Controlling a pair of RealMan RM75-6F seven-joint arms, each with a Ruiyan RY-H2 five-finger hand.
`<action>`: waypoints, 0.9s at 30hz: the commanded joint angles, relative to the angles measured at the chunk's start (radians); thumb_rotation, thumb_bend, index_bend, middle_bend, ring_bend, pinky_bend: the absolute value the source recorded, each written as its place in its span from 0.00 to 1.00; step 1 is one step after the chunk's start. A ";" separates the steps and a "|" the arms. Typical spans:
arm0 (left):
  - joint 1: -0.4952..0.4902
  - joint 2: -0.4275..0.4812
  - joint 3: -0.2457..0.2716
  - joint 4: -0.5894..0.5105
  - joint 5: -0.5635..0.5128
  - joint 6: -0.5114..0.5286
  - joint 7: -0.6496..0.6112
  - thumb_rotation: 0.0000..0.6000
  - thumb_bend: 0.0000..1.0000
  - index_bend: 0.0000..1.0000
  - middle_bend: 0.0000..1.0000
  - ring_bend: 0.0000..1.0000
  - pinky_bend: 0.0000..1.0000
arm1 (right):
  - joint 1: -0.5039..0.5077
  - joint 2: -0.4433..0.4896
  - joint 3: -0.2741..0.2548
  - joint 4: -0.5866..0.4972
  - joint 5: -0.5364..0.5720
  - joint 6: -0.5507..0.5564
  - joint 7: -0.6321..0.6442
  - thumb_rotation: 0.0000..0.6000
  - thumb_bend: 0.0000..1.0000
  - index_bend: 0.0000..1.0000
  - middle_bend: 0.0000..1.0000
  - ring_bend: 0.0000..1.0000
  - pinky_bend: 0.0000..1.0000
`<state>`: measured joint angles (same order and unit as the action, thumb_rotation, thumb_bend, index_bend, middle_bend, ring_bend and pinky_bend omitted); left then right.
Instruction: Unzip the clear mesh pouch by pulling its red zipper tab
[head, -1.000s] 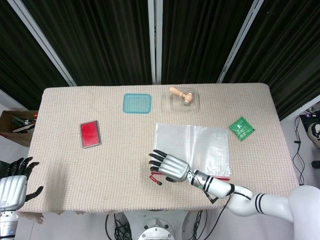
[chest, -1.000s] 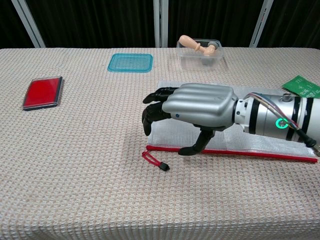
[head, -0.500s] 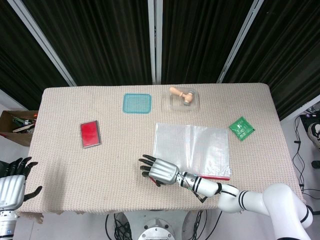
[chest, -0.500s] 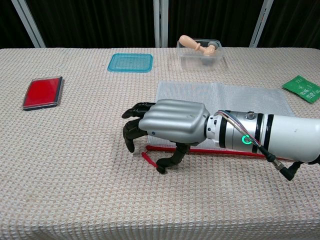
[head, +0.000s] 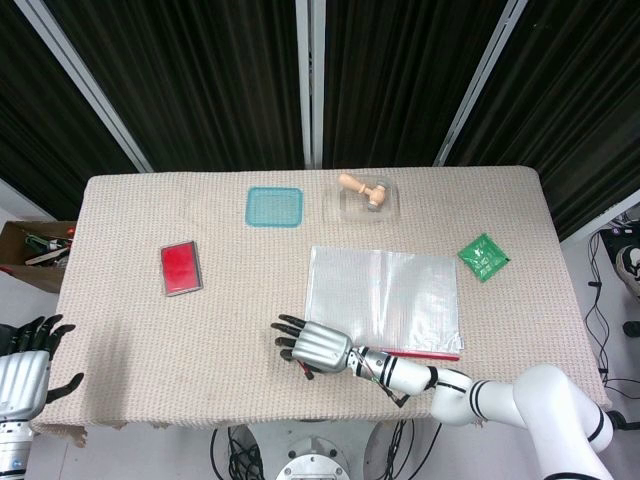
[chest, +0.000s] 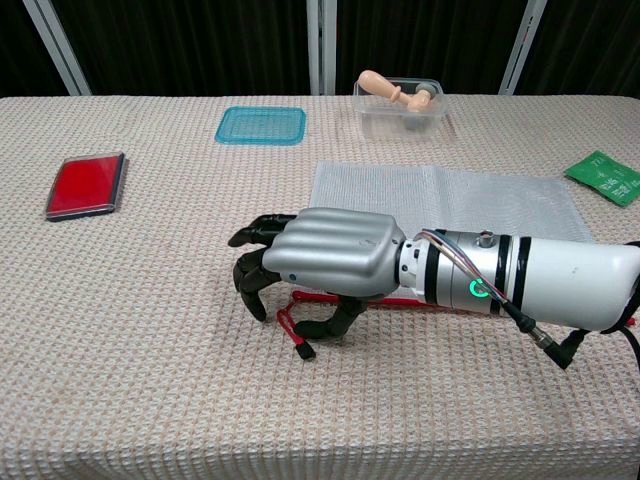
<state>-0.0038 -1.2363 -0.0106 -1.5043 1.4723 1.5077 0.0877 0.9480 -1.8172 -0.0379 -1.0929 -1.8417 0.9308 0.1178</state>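
Leftward since a second ago, the right hand (chest: 325, 265) is carried over the red zipper tab (chest: 293, 330), fingers curled around it though a grip cannot be told, at the near-left corner of the clear mesh pouch (chest: 440, 190), whose zipper runs rightward.

No readable text anywhere. Green packet (head: 483, 256) near the table's right edge carries print, too small to read.

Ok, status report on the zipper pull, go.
Right robot hand over red zipper tab, grip unconfirmed. Left robot hand idle, open. Clear mesh pouch flat. Nothing obstructing.
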 joint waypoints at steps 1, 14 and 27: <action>-0.001 0.000 0.000 0.002 -0.001 -0.002 -0.003 1.00 0.14 0.25 0.12 0.08 0.13 | 0.003 0.002 -0.008 -0.004 0.002 0.002 -0.006 1.00 0.31 0.43 0.23 0.00 0.00; 0.003 -0.005 0.002 0.017 -0.001 -0.002 -0.028 1.00 0.14 0.25 0.12 0.08 0.13 | 0.010 -0.011 -0.022 0.011 0.022 0.008 -0.036 1.00 0.34 0.45 0.24 0.00 0.00; 0.003 -0.007 0.004 0.023 0.003 -0.005 -0.045 1.00 0.14 0.24 0.12 0.08 0.13 | 0.008 -0.014 -0.033 0.016 0.036 0.019 -0.057 1.00 0.37 0.50 0.25 0.00 0.00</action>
<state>-0.0010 -1.2436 -0.0069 -1.4818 1.4749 1.5029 0.0431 0.9569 -1.8301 -0.0708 -1.0772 -1.8058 0.9489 0.0614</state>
